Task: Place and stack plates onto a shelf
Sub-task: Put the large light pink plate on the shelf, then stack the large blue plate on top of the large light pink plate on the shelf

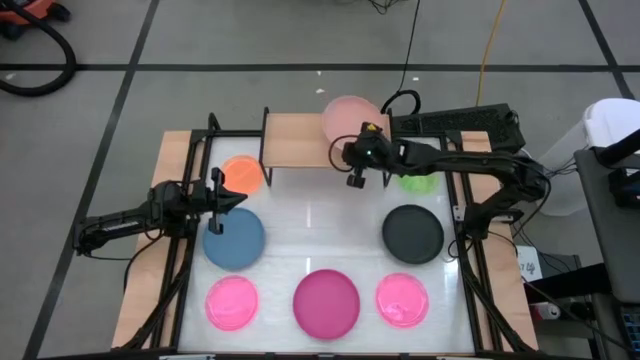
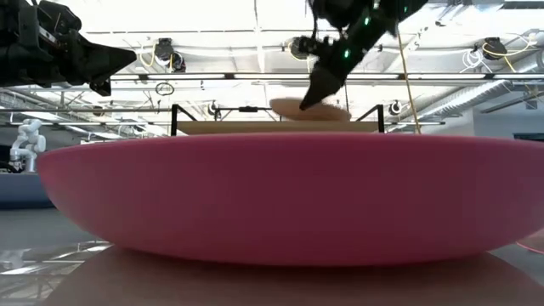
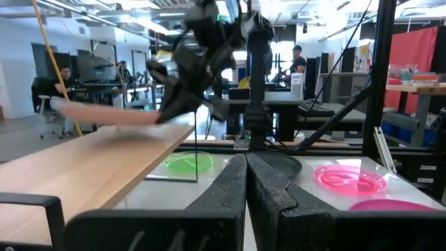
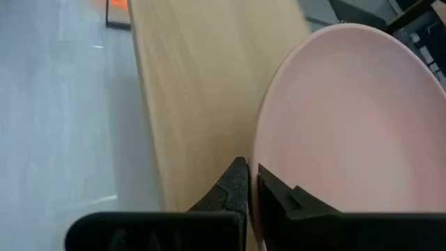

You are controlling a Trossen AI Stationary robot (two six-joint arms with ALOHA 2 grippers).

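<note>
The right gripper sits over the shelf, its fingers pinched on the near rim of the salmon plate; in the right wrist view the plate spreads out ahead of the fingertips and the shelf board runs beside and beneath them; in the low view the plate lies just above the board, tilted a little, with the gripper coming down on its edge; whether the plate's far side touches the wood I cannot tell; from above, part of it overhangs the shelf's far right corner. The left gripper hangs with its fingers pressed together and holding nothing; the blue plate lies just below and beside them, and the orange plate lies just to their far side; the green plate and 1 pink plate show farther out past the fingertips. Well clear of both grippers on the table lie the black plate, the magenta plate and 2 pink plates; in the low view the magenta plate fills the foreground.
</note>
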